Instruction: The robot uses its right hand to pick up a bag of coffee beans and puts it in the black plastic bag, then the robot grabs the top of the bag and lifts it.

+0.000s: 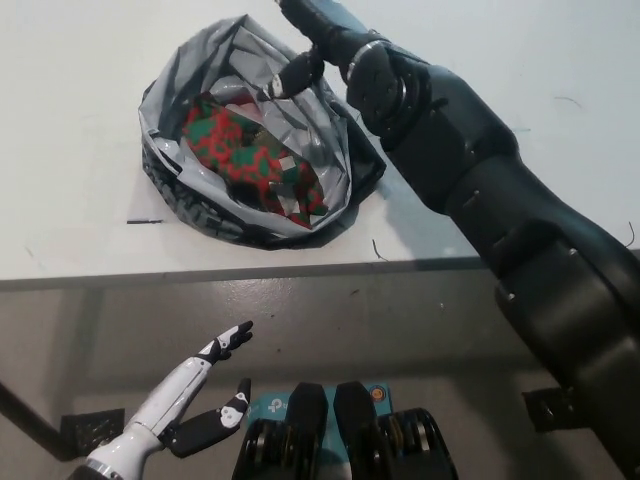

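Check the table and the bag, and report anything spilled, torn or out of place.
Nothing stands out. The coffee bean bag lies inside the black plastic bag, whose mouth sits open on the white table. The right hand is at the bag's far rim, holding nothing. The left hand hangs open below the table edge.

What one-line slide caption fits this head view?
Coffee bean bag lies inside the black plastic bag on the table; open right robot hand hovers at its far rim, left robot hand idle below.
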